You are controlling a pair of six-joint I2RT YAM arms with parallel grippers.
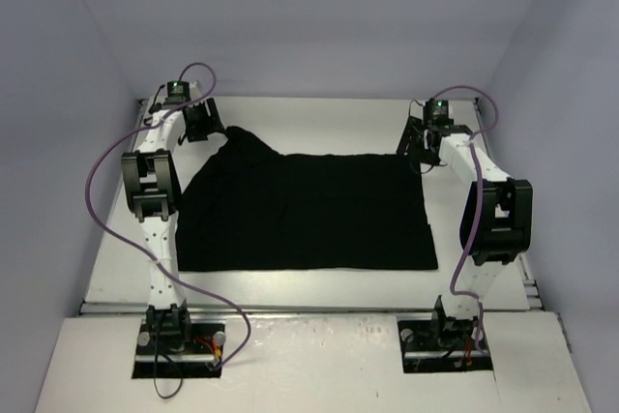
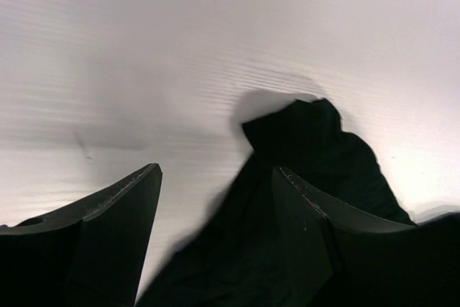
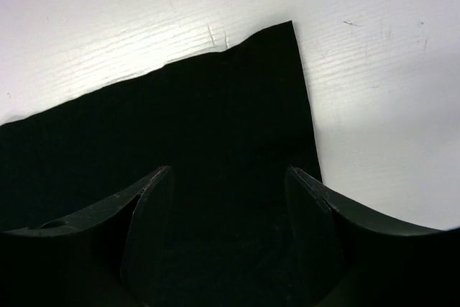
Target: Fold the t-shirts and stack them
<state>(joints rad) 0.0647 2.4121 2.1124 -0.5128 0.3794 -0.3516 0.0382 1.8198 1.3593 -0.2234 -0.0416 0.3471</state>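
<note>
One black t-shirt [image 1: 309, 210] lies spread flat on the white table [image 1: 319, 113], its far left corner bunched into a raised peak. My left gripper [image 1: 200, 125] hovers at that peak. In the left wrist view the left gripper [image 2: 215, 170] is open, and the bunched t-shirt [image 2: 316, 141] reaches in between the fingers from the right. My right gripper [image 1: 422, 150] sits over the far right corner. In the right wrist view the right gripper [image 3: 228, 170] is open above the flat t-shirt [image 3: 180, 120], whose square corner points away from the fingers.
Pale walls close in the table at the back and both sides. Purple cables [image 1: 102, 210] loop off each arm. The arm bases [image 1: 179, 336] stand on the near ledge. Bare white tabletop runs round the shirt on all sides.
</note>
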